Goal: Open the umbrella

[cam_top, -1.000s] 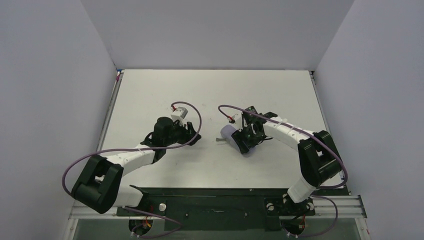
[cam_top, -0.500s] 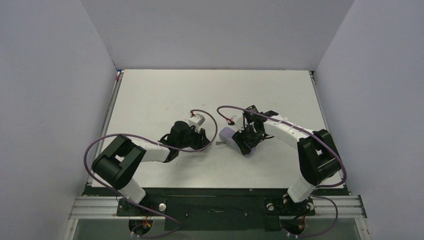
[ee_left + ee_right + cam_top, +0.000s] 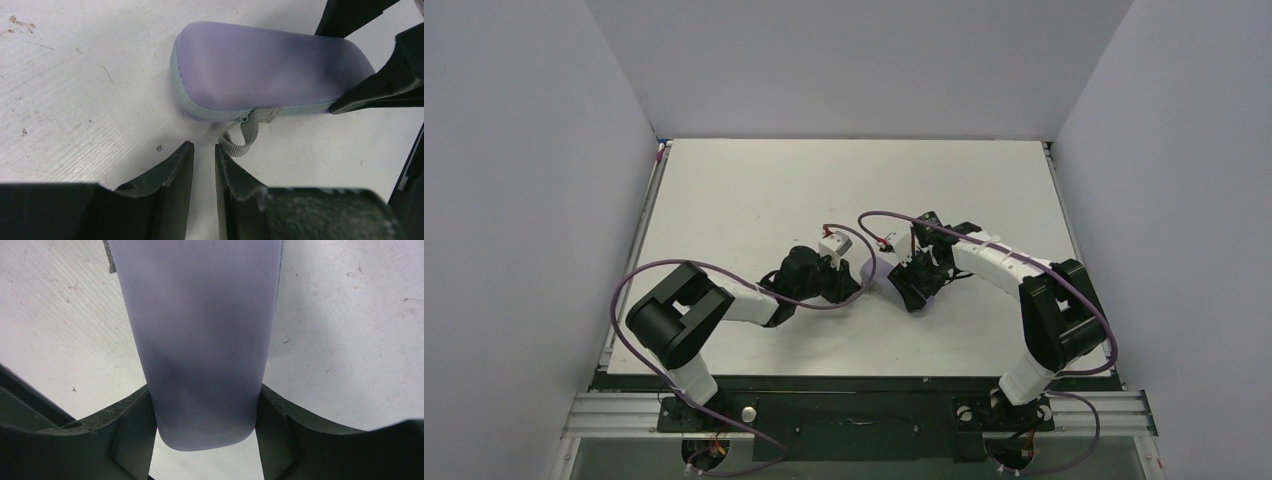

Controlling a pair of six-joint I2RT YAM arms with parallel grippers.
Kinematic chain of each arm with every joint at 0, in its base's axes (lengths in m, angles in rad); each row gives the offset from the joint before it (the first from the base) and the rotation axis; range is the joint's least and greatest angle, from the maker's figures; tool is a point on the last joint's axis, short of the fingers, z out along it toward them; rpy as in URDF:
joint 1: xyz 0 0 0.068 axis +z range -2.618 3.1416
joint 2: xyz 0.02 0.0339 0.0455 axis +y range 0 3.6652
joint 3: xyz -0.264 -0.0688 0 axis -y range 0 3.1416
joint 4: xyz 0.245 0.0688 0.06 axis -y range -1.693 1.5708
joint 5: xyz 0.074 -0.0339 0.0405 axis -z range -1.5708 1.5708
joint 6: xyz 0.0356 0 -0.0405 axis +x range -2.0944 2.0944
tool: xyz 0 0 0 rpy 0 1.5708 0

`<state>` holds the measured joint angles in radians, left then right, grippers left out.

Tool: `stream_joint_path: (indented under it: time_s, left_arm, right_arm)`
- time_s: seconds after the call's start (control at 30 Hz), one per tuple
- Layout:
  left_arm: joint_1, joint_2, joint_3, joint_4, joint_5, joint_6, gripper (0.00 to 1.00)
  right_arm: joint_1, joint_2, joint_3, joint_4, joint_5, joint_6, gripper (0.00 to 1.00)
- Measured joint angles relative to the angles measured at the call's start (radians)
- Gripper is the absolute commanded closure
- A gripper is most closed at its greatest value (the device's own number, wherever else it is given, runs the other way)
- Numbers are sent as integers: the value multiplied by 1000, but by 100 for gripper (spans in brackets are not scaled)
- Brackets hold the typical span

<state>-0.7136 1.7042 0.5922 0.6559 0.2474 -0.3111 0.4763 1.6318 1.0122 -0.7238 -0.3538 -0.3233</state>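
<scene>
**Clamped on the umbrella case [image 3: 265, 70], poised at its strap [image 3: 247, 132]**

Grips the case across its width with the right pincer [image 3: 204, 390], one dark finger pressed flat against each long side, close to a rounded end. Pins it lying flat on the white desk [image 3: 75, 100], about mid-desk in the overhead view, between the two wrists. Shows only smooth lavender fabric on top and a grey band along the lower edge (that edge faces the left arm). Carries a short grey woven strap, looped, hanging from the band onto the desk; probably a zip pull, though too blurred to be sure.

Holds the left pincer [image 3: 202, 146] low over the desk just beside the case, fingertips aimed at the strap. Leaves only a narrow slit between those two fingers, with bare desk showing through and nothing caught in it. Has the loop's free end right at the tip of one finger, touching or just short; cannot tell which from this angle.
</scene>
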Motion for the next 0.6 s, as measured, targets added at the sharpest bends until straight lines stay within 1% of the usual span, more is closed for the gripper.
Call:
stream_joint_path:
  time_s: [0.23,0.6]
  left_arm:
    - [-10,5,12,40,-9,16,83]
    - [-89,27,24,71,-31,37,81]
  right_arm:
    - [-14,0,-3,0,-24,-11,76]
    - [-37,3,-2,-6,-53,-14,76]
